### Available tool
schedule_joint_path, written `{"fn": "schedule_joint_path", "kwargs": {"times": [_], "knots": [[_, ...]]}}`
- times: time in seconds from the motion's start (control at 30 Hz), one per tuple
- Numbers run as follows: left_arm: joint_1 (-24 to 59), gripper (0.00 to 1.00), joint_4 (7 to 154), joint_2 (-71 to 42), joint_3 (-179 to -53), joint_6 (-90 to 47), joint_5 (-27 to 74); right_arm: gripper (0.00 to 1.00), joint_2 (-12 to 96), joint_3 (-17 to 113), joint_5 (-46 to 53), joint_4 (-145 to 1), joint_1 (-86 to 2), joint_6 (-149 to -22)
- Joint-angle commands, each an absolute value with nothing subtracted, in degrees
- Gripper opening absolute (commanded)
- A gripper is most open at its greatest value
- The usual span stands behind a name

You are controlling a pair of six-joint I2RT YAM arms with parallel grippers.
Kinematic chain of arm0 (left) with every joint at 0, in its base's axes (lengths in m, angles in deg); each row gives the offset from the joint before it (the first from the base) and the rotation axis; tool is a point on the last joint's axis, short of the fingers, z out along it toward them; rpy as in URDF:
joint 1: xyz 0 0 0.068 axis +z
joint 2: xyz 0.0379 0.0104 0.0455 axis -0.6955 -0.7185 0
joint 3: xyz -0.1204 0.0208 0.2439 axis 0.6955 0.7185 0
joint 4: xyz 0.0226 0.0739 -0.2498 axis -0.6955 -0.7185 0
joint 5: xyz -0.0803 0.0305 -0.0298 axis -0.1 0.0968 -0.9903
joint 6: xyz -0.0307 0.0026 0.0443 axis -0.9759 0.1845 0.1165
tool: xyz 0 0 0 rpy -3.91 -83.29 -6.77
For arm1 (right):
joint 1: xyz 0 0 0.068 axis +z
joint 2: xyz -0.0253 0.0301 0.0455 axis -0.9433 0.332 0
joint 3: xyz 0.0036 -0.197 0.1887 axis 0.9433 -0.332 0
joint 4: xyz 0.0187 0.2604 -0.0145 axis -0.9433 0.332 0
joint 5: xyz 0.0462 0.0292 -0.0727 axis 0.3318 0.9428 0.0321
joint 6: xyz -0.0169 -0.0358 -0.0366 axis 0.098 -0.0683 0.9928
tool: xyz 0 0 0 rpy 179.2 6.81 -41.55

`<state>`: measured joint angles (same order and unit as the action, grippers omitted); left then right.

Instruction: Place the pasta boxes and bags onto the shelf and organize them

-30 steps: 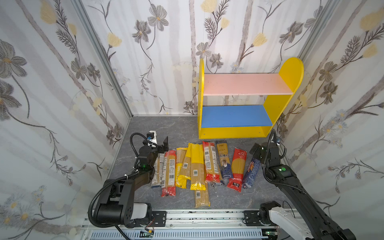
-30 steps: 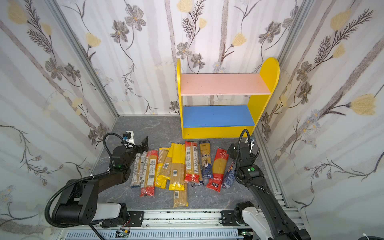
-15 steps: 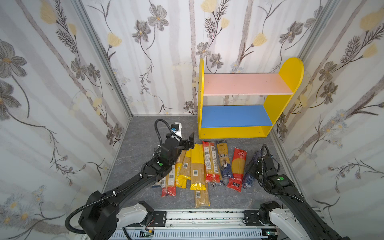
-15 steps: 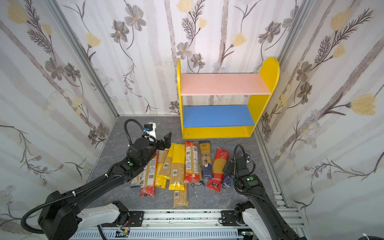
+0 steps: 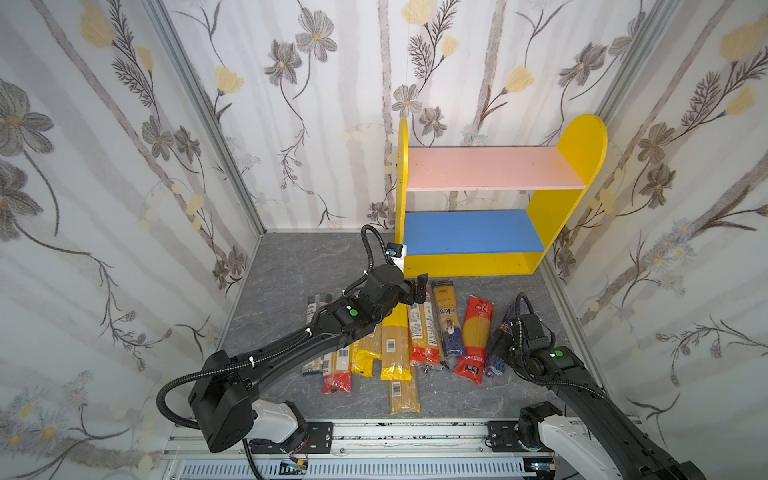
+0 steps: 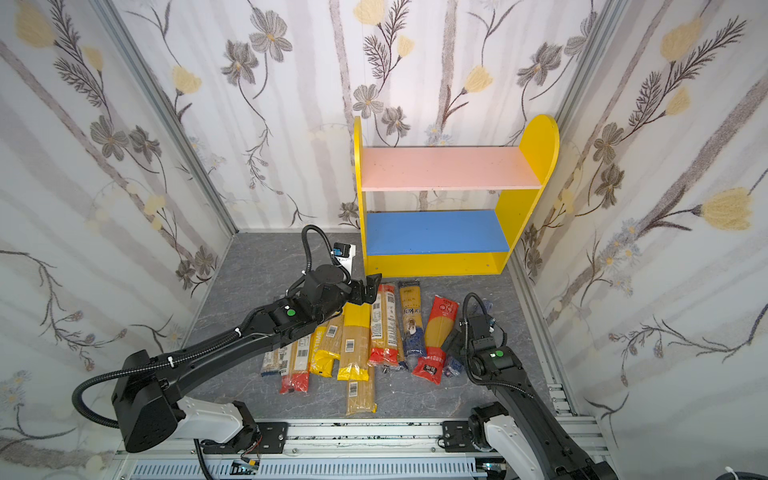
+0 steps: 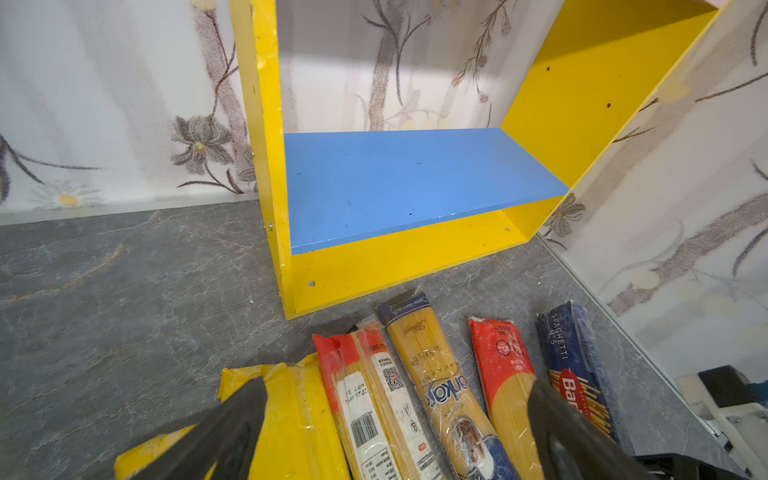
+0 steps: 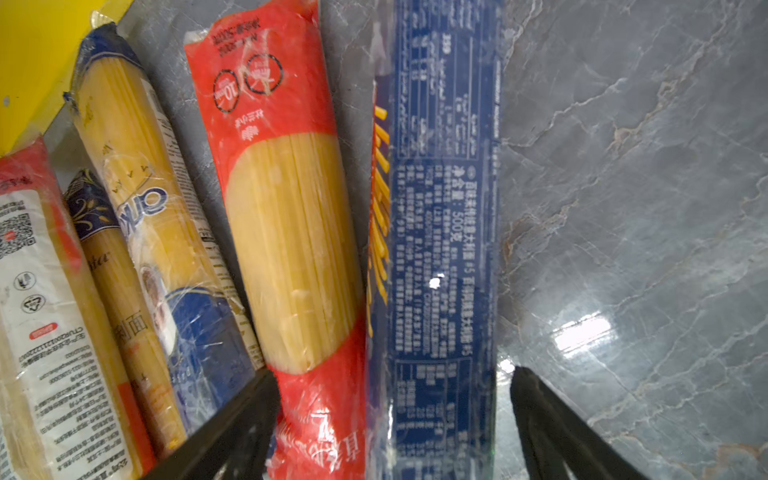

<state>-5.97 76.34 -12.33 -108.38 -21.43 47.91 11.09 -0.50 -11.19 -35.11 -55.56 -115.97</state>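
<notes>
The left arm has swung right across. A second ago the left gripper [image 5: 417, 286] sat over the packets at the left end of the row. Now it hangs over the red-topped packets [image 7: 365, 399] mid-row, just in front of the shelf [image 5: 469, 264] at its left front corner, jaws a touch wider and fully spread.

On the other side, the right arm has dropped and pulled back. The right gripper [image 8: 390, 386] was up by the far tip of the dark blue packet [image 8: 440, 208]. It is now low over that packet's nearer part, with its jaws straddling it and the edge of the red packet [image 8: 286, 208] beside it, spread slightly less than before.
</notes>
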Motion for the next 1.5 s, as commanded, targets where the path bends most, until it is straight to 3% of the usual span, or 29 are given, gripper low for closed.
{"fn": "schedule_joint_path", "kwargs": {"times": [0.0,0.2,0.53,1.47], "knots": [[-5.86,1.00,74.83,-13.19,-110.56,-19.18,47.80,0.86,11.82,-0.54,-9.51,-35.03,-55.37,-118.50],[-1.89,1.00,65.70,-20.42,-117.73,-22.34,43.43,0.81,12.21,-0.58,-9.60,-34.40,-55.10,-120.54],[2.59,1.00,64.69,-27.54,-121.63,-20.87,42.67,0.78,11.10,-0.49,-10.70,-32.97,-54.51,-122.97],[12.63,0.99,64.70,-45.95,-138.92,-17.62,50.80,0.57,12.25,-0.14,-11.89,-35.82,-54.35,-123.72]]}}
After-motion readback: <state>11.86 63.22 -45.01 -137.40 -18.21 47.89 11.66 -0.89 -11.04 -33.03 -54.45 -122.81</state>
